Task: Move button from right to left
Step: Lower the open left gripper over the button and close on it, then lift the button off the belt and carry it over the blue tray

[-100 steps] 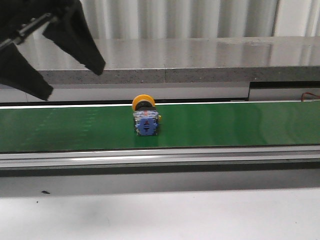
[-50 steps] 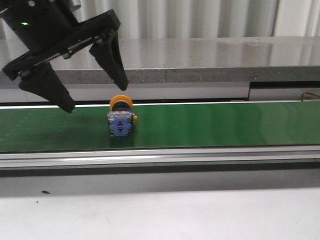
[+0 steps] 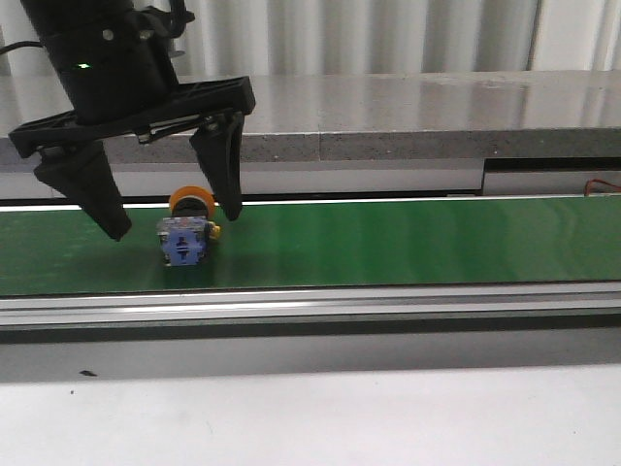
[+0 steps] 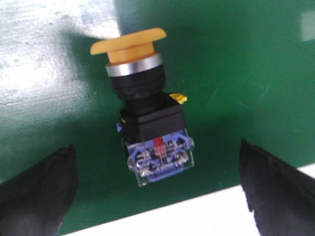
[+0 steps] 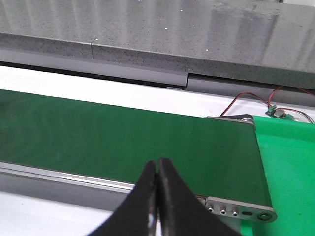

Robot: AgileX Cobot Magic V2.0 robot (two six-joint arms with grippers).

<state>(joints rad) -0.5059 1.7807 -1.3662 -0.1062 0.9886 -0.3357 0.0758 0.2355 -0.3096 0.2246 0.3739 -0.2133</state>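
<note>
The button (image 3: 187, 229) is seen lying on its side on the green conveyor belt (image 3: 408, 243), towards the belt's left end and roughly midway between its far and near edges, with the yellow cap turned to the far edge and the blue-and-clear contact block facing the near edge. The left gripper (image 3: 167, 221) is spread wide and straddles the button, 1 fingertip to each side and neither touching it; nothing is gripped. In the left wrist view the button (image 4: 145, 116) sits between the 2 dark fingertips (image 4: 37, 189), a little nearer 1 of them and slightly skewed to the line between them. The step in hand is judged to be the grasp. It would be done well if the gripper were brought low enough for the pads to meet the black collar or the boxy block rather than the rounded cap, which is likely to slip, and if the closing were centred so that both pads land together and the button is not pushed or rolled sideways. Should the belt be running, which cannot be told here, the closing would need to be timed to the button's travel. The right gripper (image 5: 156, 189) is pressed closed with nothing between its fingers, and is held back from the belt, pointing nearly level towards it.
</note>
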